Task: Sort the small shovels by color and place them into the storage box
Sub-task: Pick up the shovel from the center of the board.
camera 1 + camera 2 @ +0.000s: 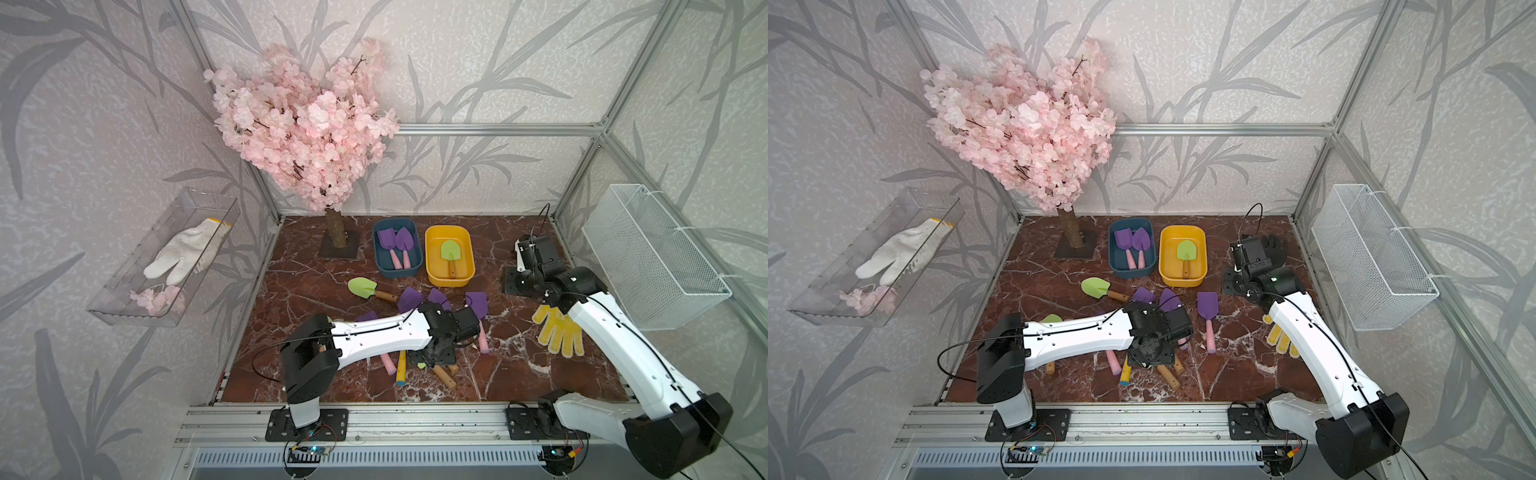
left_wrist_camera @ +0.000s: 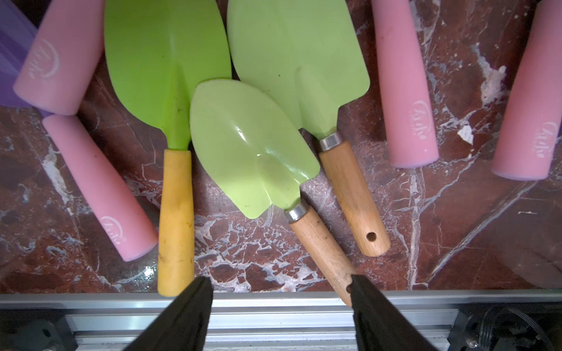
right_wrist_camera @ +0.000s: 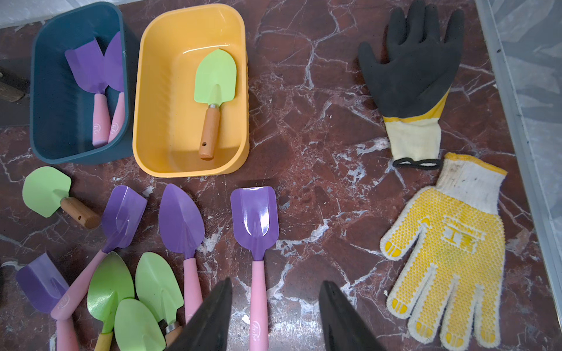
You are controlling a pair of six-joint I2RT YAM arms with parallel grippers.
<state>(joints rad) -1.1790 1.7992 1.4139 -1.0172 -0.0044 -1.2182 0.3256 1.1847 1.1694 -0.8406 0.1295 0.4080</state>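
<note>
Left wrist view looks straight down on an overlapping, green-bladed trio on the bench (image 2: 456, 212): a yellow-handled shovel (image 2: 170, 76), a wood-handled shovel (image 2: 298, 60), and a top shovel (image 2: 252, 146) lying across both their blades. The left jaws stand apart with nothing between them, poised over the handle ends. One fingertip (image 2: 368, 304) sits at the tip of the top shovel's handle, though whether it touches I cannot tell. That shovel looks the sensible pick, since it pins the other two and its handle sticks out free. Pink handles (image 2: 404, 85) flank the trio, so a wide reach risks catching a neighbour.

Right wrist view makes the sorting rule plain. The blue box (image 3: 35, 91) holds two purple shovels (image 3: 88, 70) and the yellow box (image 3: 140, 106) one green shovel (image 3: 216, 79), the boxes side by side at the back of the bench. The right jaws are also apart and empty, well above a square purple shovel (image 3: 254, 218) whose pink handle runs between them in the picture. I judge that arm is parked clear so the two do not crowd the pile. A lone green shovel (image 3: 45, 190) lies just in front of the blue box. A black glove (image 3: 410, 67) and a yellow glove (image 3: 447, 249) lie well off to the side and are no part of the sorting. Most shovels lie loose on the bench, so the job is barely begun.
</note>
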